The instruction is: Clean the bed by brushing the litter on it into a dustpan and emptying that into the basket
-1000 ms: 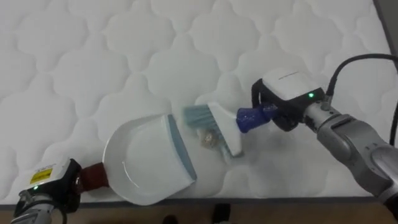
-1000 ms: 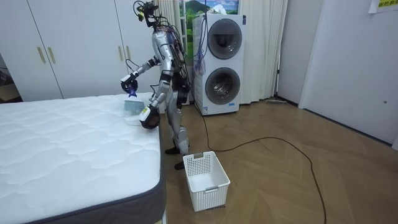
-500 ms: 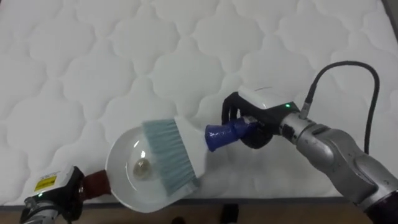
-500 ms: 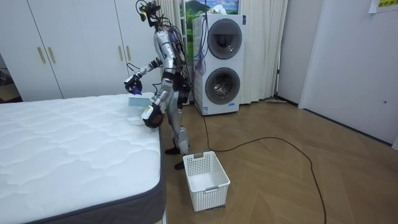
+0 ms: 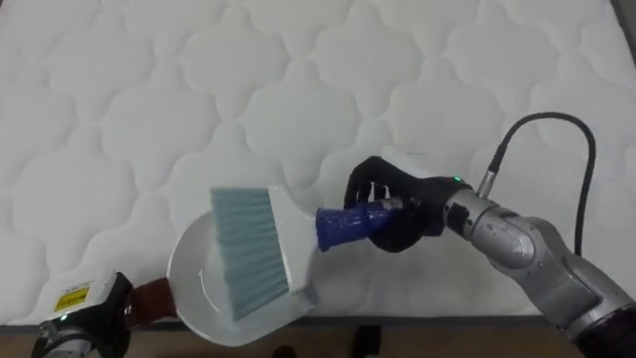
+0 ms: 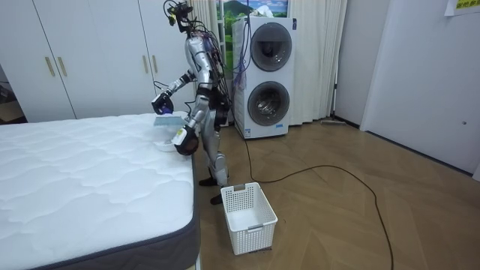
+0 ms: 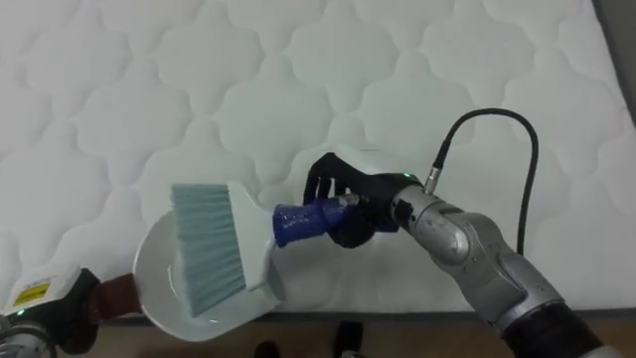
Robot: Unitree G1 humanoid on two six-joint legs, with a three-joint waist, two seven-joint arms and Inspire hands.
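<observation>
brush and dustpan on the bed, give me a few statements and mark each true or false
1. The brush has its bristles over the dustpan. True.
2. The right hand grips the brush by a red handle. False: that handle is blue; the red handle is the dustpan's, held by the left hand.
3. The dustpan sits in the middle of the mattress. False: it is at the near edge.
4. A white basket stands on the floor near the robot. True.
</observation>
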